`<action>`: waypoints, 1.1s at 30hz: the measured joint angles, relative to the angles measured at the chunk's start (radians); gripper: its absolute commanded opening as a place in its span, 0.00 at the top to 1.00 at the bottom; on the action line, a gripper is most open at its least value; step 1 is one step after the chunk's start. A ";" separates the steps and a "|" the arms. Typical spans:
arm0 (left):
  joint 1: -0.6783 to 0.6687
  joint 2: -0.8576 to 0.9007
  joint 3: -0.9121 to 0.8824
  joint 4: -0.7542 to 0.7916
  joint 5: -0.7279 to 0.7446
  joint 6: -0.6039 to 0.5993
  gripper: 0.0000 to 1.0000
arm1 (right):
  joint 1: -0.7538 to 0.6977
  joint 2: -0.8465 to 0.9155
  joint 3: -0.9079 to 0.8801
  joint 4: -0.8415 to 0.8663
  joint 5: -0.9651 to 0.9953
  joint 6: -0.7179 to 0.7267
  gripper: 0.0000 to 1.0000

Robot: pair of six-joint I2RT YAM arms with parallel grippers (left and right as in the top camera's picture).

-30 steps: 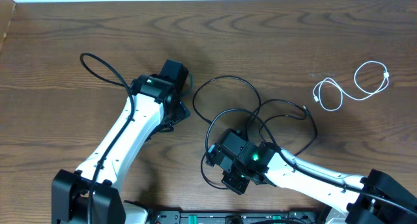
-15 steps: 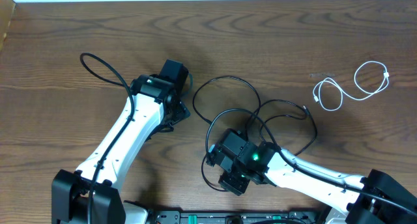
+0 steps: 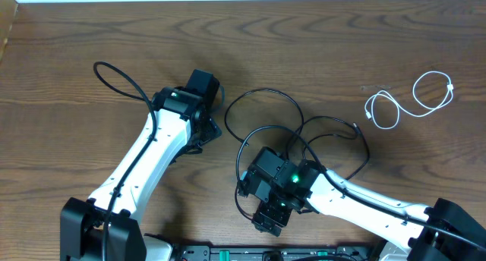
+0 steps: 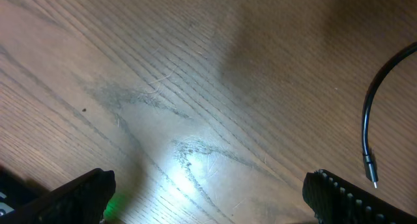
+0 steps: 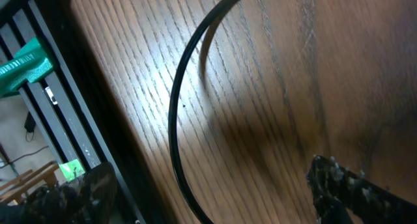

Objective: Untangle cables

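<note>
Dark wood-grain table (image 3: pixel 76 48). Black cables (image 3: pixel 262 90) lie tangled at frame centre; white cable (image 3: pixel 451 86) is coiled well apart, upper right. My left gripper (image 4: pixel 208 198) is spread over bare wood, a plug tip at right. My right gripper (image 5: pixel 208 198) is spread too, one black loop between the fingers, unpinched.

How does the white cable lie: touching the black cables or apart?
Apart. The overhead view shows bare table between the white cable at the right and the black cables near the centre.
</note>
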 measured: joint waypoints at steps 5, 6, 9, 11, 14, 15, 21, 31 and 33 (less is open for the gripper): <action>0.000 0.000 0.000 0.000 0.000 0.000 0.02 | 0.000 0.000 -0.006 0.003 0.009 -0.003 0.11; 0.000 0.000 0.000 0.000 0.000 0.000 0.02 | 0.000 0.000 -0.012 0.006 0.015 -0.003 0.11; 0.000 0.000 0.000 0.000 0.000 0.000 0.02 | 0.000 0.000 -0.044 0.011 0.027 -0.004 0.05; 0.000 0.000 0.000 0.000 0.000 0.000 0.02 | 0.000 0.000 -0.065 0.021 0.033 -0.005 0.01; 0.000 0.000 0.000 0.000 0.000 0.000 0.02 | 0.000 0.000 -0.093 0.053 0.040 -0.011 0.01; 0.000 0.000 0.000 0.000 0.000 0.000 0.02 | 0.000 0.000 -0.103 0.066 0.042 -0.010 0.01; 0.000 0.000 0.000 0.000 0.000 0.000 0.02 | 0.000 0.000 -0.119 0.095 0.045 -0.011 0.01; 0.000 0.000 0.000 0.000 0.000 0.000 0.02 | -0.003 0.000 -0.125 0.096 0.045 -0.019 0.71; 0.000 0.000 0.000 0.000 0.000 0.000 0.02 | -0.003 0.000 -0.126 0.095 0.045 -0.017 0.90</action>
